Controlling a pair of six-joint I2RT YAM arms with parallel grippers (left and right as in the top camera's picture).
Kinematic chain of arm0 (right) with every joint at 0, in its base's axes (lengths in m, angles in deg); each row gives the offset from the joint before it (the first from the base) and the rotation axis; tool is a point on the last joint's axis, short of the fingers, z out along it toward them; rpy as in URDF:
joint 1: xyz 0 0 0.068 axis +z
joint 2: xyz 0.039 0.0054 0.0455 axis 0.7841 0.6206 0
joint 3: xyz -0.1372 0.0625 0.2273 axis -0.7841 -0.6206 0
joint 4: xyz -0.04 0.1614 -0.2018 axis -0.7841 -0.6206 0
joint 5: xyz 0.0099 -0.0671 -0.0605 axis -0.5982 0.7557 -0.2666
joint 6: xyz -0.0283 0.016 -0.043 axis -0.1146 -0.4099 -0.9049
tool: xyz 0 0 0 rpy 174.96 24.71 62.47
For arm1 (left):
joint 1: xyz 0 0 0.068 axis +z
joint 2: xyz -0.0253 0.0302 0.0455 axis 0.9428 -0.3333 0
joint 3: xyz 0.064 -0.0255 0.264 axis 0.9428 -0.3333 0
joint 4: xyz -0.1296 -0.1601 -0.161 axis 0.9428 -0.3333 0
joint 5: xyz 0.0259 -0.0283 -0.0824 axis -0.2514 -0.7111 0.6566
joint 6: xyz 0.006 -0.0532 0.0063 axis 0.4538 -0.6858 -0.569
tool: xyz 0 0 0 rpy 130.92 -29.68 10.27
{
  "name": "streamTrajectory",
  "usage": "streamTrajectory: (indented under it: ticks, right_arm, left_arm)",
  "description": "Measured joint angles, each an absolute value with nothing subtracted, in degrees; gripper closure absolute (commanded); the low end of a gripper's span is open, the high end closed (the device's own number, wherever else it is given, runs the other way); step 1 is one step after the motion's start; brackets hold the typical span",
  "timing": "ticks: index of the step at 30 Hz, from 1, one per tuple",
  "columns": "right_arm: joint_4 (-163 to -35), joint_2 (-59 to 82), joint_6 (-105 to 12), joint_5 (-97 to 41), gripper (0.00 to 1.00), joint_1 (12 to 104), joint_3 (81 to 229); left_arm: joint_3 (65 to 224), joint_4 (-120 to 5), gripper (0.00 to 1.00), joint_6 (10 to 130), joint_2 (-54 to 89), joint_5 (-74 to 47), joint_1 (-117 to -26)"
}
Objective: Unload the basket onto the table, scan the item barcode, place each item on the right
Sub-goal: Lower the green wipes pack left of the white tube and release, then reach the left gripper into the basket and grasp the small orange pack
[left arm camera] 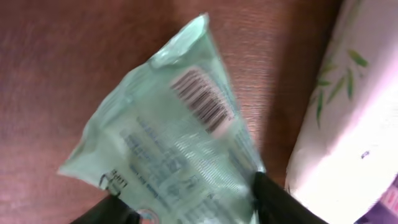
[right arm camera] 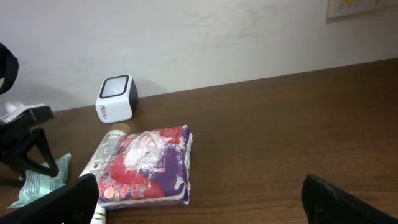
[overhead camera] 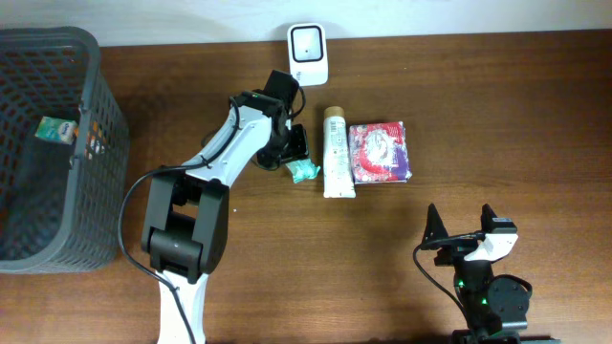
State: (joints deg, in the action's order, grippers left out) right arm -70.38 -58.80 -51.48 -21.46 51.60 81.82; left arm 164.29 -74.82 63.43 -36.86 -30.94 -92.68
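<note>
A pale green packet [left arm camera: 165, 149] shows against the brown table [left arm camera: 56, 56], its barcode [left arm camera: 202, 99] facing up toward the far corner. Its near end sits between the dark fingers [left arm camera: 277, 199] of the left gripper [left arm camera: 189, 211]. On the right is a white tube [left arm camera: 342, 143] printed with green leaves.

Goods crowd the middle of the bench [overhead camera: 535, 115]: a green packet [overhead camera: 303, 170], a white tube [overhead camera: 336, 153] just beside it, and a red-and-purple pack [overhead camera: 381, 151] hard against the tube, with no gap to slip between those two. The scanner [overhead camera: 309, 54] stands at the back edge. The left arm [overhead camera: 234, 143] slants across the approach from the left, and a dark basket [overhead camera: 96, 143] walls off that end. Bare wood lies open right of the pack and ahead of the right end effector [overhead camera: 461, 222].
</note>
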Motion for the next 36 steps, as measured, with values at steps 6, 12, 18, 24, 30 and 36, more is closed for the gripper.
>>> streamTrajectory:
  ticks: [6, 12, 18, 24, 30, 36]
  right_arm:
    - [-70.35, -58.8, -51.48, -21.46, 0.01, 51.6, 81.82]
    - [-70.35, -58.8, -51.5, -21.46, 0.01, 51.6, 81.82]
    - [-70.35, -58.8, -51.46, -21.46, 0.01, 51.6, 81.82]
    - [-70.38, -58.82, -51.48, -21.46, 0.01, 51.6, 81.82]
    - [-70.38, -58.8, -51.5, -21.46, 0.01, 51.6, 81.82]
    - [-70.35, -58.8, -51.48, -21.46, 0.01, 51.6, 81.82]
  left_arm:
    - [164.29, -74.23, 0.49, 78.97, -36.86, -30.96, -92.51]
    - [168.03, -77.1, 0.37, 87.62, -37.69, -29.01, -92.51]
    - [181.71, -86.06, 0.28, 90.47, -38.11, -27.92, -92.16]
    - [204.86, -100.48, 0.2, 90.77, -38.54, -28.34, -88.42]
    - [235.37, -111.26, 0.13, 90.84, -38.54, -28.64, -77.97]
    - [244.11, -118.76, 0.09, 80.11, -36.67, -40.34, -59.26]
